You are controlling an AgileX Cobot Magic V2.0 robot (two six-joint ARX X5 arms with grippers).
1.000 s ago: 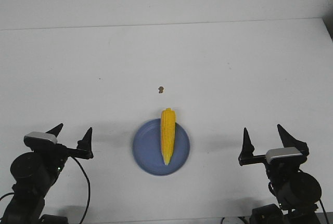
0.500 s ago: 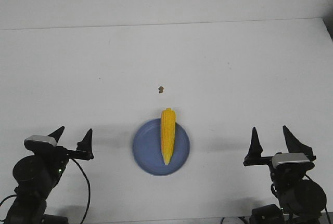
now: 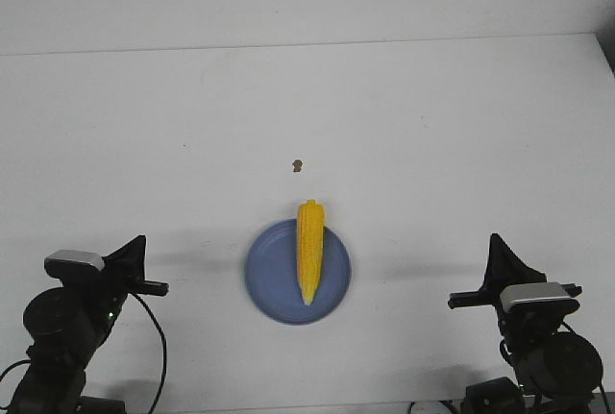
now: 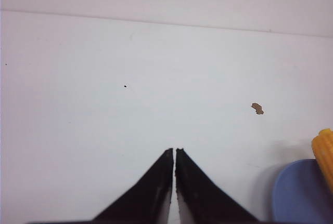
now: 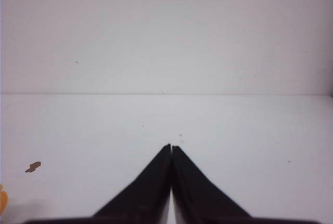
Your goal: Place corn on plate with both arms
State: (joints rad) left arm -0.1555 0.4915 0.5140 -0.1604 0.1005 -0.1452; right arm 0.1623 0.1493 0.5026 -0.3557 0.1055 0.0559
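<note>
Corn cob [image 3: 308,250], tapered and kernel-ridged, lies across the round blue plate [image 3: 272,284]; left claw [image 3: 136,246] and right claw [image 3: 498,246] both closed, empty.

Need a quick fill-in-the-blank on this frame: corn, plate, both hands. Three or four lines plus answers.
1. The corn lies on the ____ plate.
2. The left hand and the right hand are both ____, holding nothing.
3. The corn's wide end overhangs the plate's ____ rim, the one away from the robot.
4. A small brown speck sits on the table ____ the plate, not on it.

Missing words: blue; shut; far; beyond
</note>
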